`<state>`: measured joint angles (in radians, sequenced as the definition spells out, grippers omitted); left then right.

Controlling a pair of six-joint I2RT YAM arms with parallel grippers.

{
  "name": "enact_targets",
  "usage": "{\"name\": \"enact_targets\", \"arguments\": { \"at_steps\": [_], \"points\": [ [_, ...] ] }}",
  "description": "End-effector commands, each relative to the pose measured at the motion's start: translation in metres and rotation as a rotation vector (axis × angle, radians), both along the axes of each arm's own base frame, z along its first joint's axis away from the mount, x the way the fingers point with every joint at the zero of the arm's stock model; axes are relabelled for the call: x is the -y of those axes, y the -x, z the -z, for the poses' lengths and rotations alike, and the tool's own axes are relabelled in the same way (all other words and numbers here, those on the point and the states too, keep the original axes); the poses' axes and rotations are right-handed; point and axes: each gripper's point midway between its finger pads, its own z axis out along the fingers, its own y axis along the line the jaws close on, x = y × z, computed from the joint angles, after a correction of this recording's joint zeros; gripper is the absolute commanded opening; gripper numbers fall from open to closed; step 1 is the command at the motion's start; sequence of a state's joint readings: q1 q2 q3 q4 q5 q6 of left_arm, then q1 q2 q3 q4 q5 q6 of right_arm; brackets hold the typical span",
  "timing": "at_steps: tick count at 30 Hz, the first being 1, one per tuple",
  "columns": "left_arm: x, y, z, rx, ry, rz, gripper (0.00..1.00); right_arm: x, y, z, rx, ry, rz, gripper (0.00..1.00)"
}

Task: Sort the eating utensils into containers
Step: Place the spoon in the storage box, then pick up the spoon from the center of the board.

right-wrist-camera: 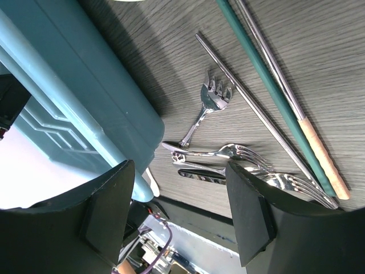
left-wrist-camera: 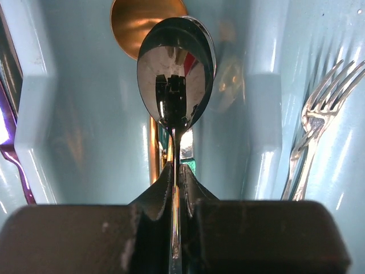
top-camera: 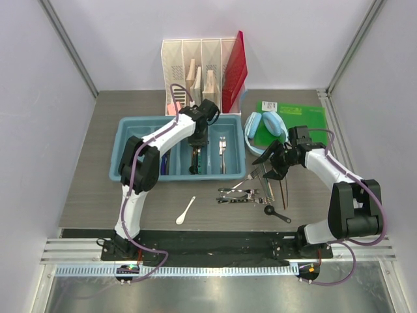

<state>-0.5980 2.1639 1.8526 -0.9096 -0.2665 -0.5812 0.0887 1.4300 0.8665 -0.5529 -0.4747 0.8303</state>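
My left gripper (top-camera: 195,149) hangs inside the light blue cutlery tray (top-camera: 127,124), shut on the handle of a dark mirror spoon (left-wrist-camera: 175,77). A gold spoon (left-wrist-camera: 140,23) lies under it in the same compartment. A silver fork (left-wrist-camera: 316,123) lies in the compartment to the right, also seen from above (top-camera: 222,149). My right gripper (top-camera: 275,167) is open and empty above the loose pile right of the tray: silver forks (right-wrist-camera: 211,103), a teal-handled chopstick (right-wrist-camera: 268,85) and silver chopsticks (right-wrist-camera: 251,108). A dark spoon (top-camera: 277,214) and a white spoon (top-camera: 186,210) lie near the front.
A white slotted file organizer (top-camera: 202,72) with a red folder stands behind the tray. Light blue headphones (top-camera: 266,127) and a green board (top-camera: 300,117) lie at the back right, close to my right arm. A black strip runs along the table's front edge.
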Motion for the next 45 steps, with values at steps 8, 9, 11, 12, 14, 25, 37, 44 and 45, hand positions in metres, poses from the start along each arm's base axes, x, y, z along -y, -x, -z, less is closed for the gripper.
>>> {"name": "enact_targets", "arguments": {
  "at_steps": [8, 9, 11, 12, 14, 25, 37, 44, 45],
  "points": [
    [-0.019, 0.007, -0.068, 0.213, 0.061, -0.125, 0.41, -0.003, 0.0, -0.006, 0.023, -0.017, -0.004, 0.7],
    [-0.023, 0.008, -0.077, 0.236, 0.068, -0.14, 0.42, -0.003, -0.002, -0.008, 0.03, -0.016, -0.006, 0.7],
    [-0.035, 0.017, -0.099, 0.286, 0.073, -0.165, 0.42, -0.003, -0.003, -0.009, 0.032, -0.015, -0.005, 0.7],
    [-0.039, 0.021, -0.105, 0.295, 0.072, -0.166, 0.43, -0.003, -0.004, -0.012, 0.039, -0.015, -0.006, 0.7],
    [-0.052, 0.037, -0.118, 0.307, 0.076, -0.162, 0.42, -0.003, -0.006, -0.014, 0.043, -0.014, -0.006, 0.7],
    [-0.053, 0.193, -0.075, 0.135, 0.172, 0.052, 0.43, 0.003, 0.005, -0.015, 0.028, 0.023, -0.015, 0.7],
    [-0.066, 0.242, 0.008, -0.012, 0.197, -0.05, 0.44, 0.004, 0.01, -0.016, 0.022, 0.03, 0.0, 0.7],
    [-0.051, 0.257, 0.025, -0.055, 0.231, -0.025, 0.44, 0.006, 0.016, -0.016, 0.012, 0.039, -0.001, 0.7],
    [-0.049, 0.258, 0.026, -0.058, 0.229, -0.019, 0.44, 0.006, 0.016, -0.017, 0.014, 0.038, 0.0, 0.7]
  ]
}}
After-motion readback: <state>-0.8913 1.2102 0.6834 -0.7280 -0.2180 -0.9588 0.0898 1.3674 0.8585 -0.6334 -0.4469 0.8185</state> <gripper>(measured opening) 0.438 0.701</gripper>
